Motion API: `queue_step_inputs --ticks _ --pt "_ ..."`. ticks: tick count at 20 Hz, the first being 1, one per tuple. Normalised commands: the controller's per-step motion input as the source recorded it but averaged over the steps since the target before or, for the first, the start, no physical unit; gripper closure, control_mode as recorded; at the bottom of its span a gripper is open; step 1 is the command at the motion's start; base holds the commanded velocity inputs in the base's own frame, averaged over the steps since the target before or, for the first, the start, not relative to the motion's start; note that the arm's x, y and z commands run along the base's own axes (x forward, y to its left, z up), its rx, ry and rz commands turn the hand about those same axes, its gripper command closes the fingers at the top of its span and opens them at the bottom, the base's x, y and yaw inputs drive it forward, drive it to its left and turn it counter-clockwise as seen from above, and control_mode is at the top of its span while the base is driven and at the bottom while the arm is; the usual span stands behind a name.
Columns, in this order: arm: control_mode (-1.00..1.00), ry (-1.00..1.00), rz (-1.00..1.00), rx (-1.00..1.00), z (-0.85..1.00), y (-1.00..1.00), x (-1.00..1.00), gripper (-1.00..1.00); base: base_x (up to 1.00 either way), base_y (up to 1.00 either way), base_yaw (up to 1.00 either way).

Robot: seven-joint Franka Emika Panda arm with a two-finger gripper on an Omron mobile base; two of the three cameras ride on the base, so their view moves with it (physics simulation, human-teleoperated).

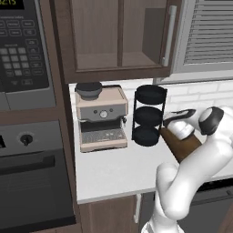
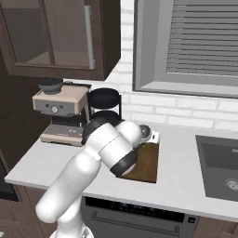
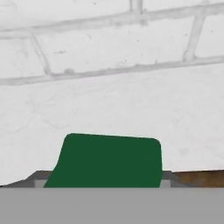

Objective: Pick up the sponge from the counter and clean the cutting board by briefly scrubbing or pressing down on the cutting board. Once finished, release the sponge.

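**Green sponge at gripper, jaw state unconfirmed**

Green is the dominant item in the hand view: the sponge (image 3: pixel 107 159) shows its dark green top as a rounded rectangle low in the picture, its lower edge cut off at the bottom. Only the green layer is visible. Grey finger stubs sit at either lower corner of the sponge, the left fingertip (image 3: pixel 40 178) and its partner on the right, both touching or just beside its edges. Whether the jaws are pinching the sponge or merely flanking it cannot be told.

Right of the sponge, a thin brown strip of the board (image 3: pixel 199 177) shows at the lower right. Beyond lie the white counter (image 3: pixel 109 109) and the brick wall (image 3: pixel 87 39).

In the left base view, the arm's forearm covers most of the board (image 1: pixel 182 145); only a brown wedge beside the black rack (image 1: pixel 149 114) is exposed. The gripper itself is hard to make out behind the wrist. A coffee machine (image 1: pixel 101 117) stands left of the rack, apart from it.

In the right base view, the board (image 2: pixel 146 162) lies on the counter (image 2: pixel 186 181), its left part hidden by the elbow. The gripper (image 2: pixel 153 136) is at the board's far edge, near the wall, largely masked by the wrist. A sink (image 2: pixel 218 165) is cut off at the right edge.
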Motion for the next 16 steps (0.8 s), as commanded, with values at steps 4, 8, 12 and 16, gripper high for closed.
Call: queue_step_inputs --ticks 4,8,12,16 --pt "-1.00 -0.05 -0.03 0.00 -0.14 -0.20 -0.21 1.00 0.00 0.00 0.00" --pt "-1.00 -0.03 -0.08 0.00 0.00 -0.18 -0.46 1.00 0.00 0.00 0.00" --pt "-1.00 -0.06 -0.06 0.00 -0.09 -0.25 -0.50 1.00 0.00 0.00 0.00" --pt "-1.00 -0.13 -0.01 0.00 -0.16 -0.36 -0.78 1.00 0.00 0.00 0.00"
